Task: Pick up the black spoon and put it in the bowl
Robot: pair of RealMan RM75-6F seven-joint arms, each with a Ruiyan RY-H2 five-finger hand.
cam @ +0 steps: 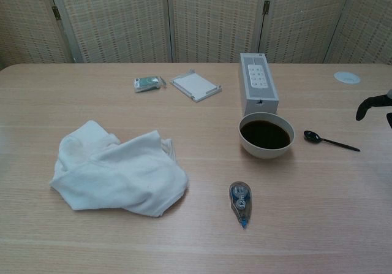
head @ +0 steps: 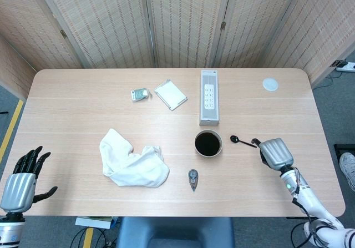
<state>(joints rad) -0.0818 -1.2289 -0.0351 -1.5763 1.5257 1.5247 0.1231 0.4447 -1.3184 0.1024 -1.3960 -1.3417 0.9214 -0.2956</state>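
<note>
The black spoon [cam: 331, 141] lies flat on the table just right of the bowl [cam: 266, 135], its scoop end toward the bowl. The bowl [head: 208, 143] is beige with a dark inside. My right hand [head: 274, 152] hovers over the spoon's handle end and leaves nearly the whole spoon showing in the head view. In the chest view the right hand [cam: 370, 105] shows only dark fingertips at the right edge, above the table and clear of the spoon. It holds nothing. My left hand [head: 22, 178] is off the table's front-left corner, fingers spread.
A crumpled white cloth [head: 133, 160] lies left of the bowl. A correction tape roller [head: 192, 179] sits in front of the bowl. Behind it stand a long white power-strip box [head: 208, 96], a white pad [head: 170, 94], a small green item [head: 140, 95] and a white disc [head: 270, 84].
</note>
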